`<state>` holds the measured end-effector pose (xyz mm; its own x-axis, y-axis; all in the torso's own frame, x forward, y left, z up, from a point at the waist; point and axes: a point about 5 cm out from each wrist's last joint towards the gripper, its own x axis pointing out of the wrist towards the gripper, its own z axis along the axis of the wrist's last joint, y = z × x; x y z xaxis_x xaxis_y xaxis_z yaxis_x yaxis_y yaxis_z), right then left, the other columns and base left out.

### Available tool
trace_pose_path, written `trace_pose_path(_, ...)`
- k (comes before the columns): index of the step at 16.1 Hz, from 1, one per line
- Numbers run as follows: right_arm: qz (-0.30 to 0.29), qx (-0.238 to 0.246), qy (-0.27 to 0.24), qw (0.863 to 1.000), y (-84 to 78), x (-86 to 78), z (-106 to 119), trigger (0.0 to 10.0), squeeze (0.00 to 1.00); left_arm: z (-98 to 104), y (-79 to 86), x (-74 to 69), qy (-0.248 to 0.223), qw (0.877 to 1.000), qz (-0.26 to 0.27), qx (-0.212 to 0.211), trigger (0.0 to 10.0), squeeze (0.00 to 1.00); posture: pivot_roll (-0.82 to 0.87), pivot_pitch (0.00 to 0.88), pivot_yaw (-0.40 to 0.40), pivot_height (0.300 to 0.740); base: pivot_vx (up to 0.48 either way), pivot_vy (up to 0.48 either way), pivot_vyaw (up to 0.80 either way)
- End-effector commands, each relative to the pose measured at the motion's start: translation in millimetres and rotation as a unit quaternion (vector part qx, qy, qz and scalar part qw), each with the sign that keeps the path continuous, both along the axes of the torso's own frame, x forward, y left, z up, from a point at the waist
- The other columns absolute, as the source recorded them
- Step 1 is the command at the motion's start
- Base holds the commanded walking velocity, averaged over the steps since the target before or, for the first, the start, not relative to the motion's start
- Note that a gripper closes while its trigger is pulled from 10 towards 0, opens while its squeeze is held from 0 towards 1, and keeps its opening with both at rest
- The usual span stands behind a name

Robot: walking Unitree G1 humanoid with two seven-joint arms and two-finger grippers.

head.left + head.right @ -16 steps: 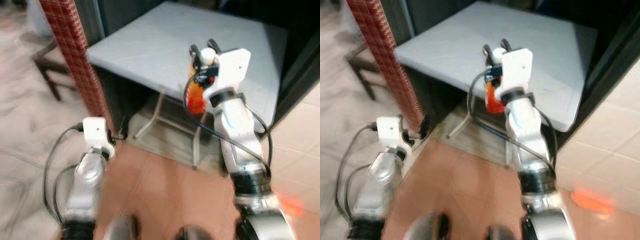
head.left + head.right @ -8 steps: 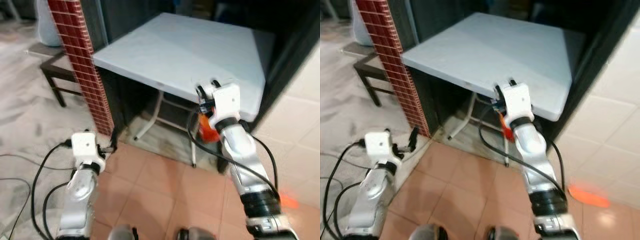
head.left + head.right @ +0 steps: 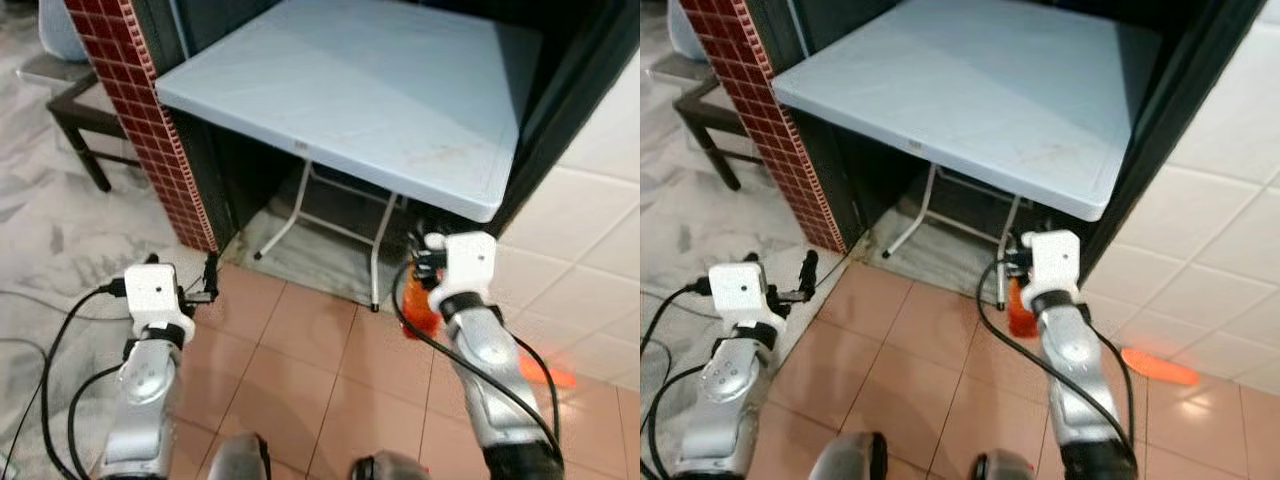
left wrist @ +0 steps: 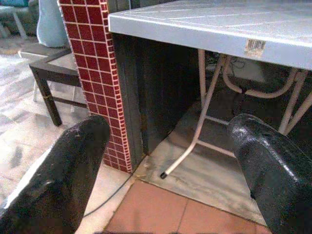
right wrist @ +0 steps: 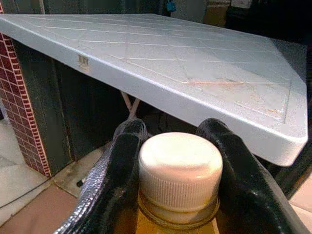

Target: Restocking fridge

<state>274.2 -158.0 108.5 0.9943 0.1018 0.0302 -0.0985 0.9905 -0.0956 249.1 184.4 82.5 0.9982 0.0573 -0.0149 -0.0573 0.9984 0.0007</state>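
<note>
The right gripper (image 5: pixel 178 195) clamps a white-capped orange bottle (image 5: pixel 180 168) by its neck, held low below the surface's (image 3: pixel 400 100) front edge, likely for carrying. The left gripper (image 4: pixel 170 161) hangs wide apart, holding nothing.

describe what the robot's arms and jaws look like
Both arms are silver metal with black joint bands, each topped by a boxy white wrist housing. Black cables loop off the left arm and the right arm. The left gripper and right gripper have thick, rounded, glossy black jaws with a textured surface.
</note>
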Motion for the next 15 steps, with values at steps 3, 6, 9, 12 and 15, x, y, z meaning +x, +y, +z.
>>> trace_pose_path(3, 0.026, -0.026, -0.041, 0.998, 4.5, -1.7, 15, 10.0, 0.00, 1, -2.0, 0.2, 0.003, 1.000, -0.004, -0.001, 10.0, 0.00, 0.01, 0.082, 0.030, 0.740, 0.000, 0.000, 0.53)
trace_pose_path(6, 0.037, -0.032, -0.050, 0.998, 10.5, 0.7, 21, 10.0, 0.00, 0, -1.8, -1.5, 0.010, 1.000, -0.003, 0.000, 10.0, 0.00, 0.01, 0.092, 0.031, 0.740, 0.000, 0.000, 0.80)
trace_pose_path(9, 0.046, -0.031, -0.055, 0.997, 13.2, 2.9, 23, 10.0, 0.00, -1, -1.3, -3.8, 0.015, 1.000, 0.002, -0.004, 10.0, 0.00, 0.02, 0.101, 0.031, 0.740, 0.000, 0.000, 0.80)
trace_pose_path(12, 0.052, -0.019, -0.055, 0.997, 15.9, 3.5, 24, 10.0, 0.00, -2, -1.9, -3.8, 0.024, 0.999, 0.005, -0.035, 10.0, 0.00, 0.02, 0.101, 0.031, 0.740, 0.000, 0.000, 0.80)
trace_pose_path(15, 0.054, -0.011, -0.058, 0.997, 18.0, 4.7, 26, 10.0, 0.00, 0, -5.2, -1.8, 0.029, 0.998, -0.007, -0.056, 10.0, 0.00, 0.02, 0.099, 0.038, 0.740, 0.000, 0.000, 0.80)
